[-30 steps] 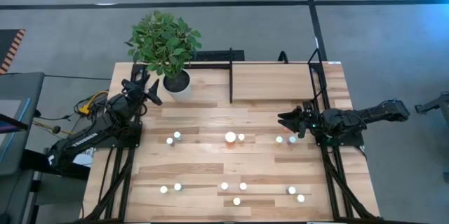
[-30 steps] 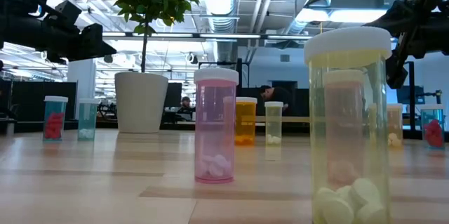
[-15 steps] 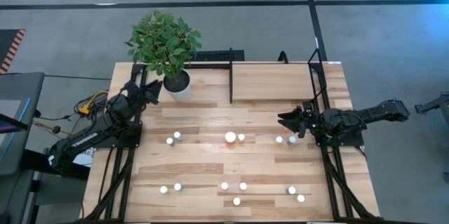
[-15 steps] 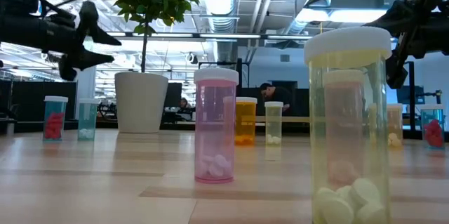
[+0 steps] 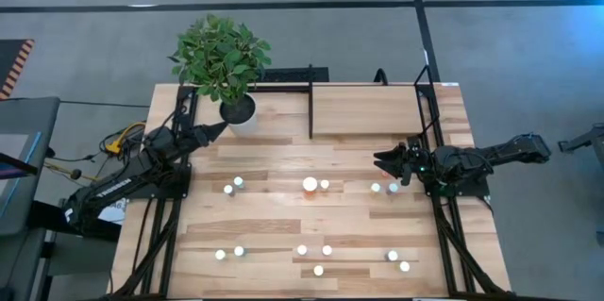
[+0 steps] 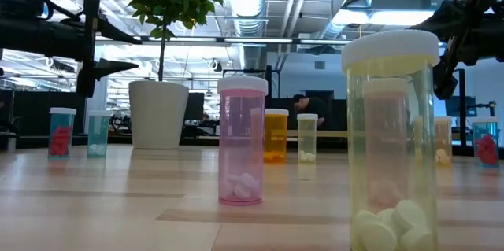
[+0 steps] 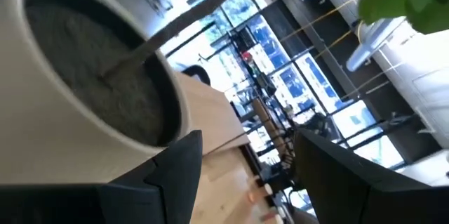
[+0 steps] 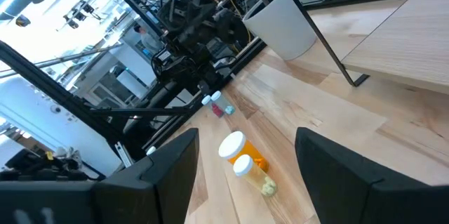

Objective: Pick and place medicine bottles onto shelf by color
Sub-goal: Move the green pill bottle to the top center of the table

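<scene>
White plant pot [image 5: 238, 111] was faced by the empty, parted left gripper [image 5: 215, 128]; right gripper [image 5: 384, 162] was held parted over bottles [image 5: 384, 187].

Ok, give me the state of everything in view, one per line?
left pincer: open, empty, beside the white plant pot
right pincer: open, empty, above the table
medicine bottles: upright, capped, all on the table
shelf: no bottles on it
</scene>
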Tool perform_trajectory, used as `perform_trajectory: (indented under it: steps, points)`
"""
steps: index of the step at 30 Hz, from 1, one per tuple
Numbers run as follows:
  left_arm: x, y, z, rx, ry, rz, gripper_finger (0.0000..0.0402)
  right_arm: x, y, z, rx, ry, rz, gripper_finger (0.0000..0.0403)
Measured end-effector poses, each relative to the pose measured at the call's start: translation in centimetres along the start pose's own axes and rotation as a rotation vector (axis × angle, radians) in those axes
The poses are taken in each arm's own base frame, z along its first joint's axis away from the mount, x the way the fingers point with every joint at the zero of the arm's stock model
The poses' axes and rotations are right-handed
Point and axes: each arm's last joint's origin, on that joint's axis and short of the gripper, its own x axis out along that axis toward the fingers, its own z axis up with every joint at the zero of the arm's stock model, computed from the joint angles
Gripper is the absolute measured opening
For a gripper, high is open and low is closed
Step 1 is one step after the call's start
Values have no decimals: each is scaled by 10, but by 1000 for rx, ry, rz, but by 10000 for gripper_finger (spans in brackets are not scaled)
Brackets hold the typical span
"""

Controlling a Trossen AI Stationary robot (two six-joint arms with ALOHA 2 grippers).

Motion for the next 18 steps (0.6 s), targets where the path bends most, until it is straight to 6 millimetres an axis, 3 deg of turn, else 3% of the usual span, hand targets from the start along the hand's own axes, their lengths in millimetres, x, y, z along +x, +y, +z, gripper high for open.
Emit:
perform_trajectory:
  steps: [12,18]
  points:
    - [0,1,0,8,-21,25,215,0,0,0,0,0,0,260]
    - [0,2,2,-81,-65,45,215,0,0,0,0,0,0,260]
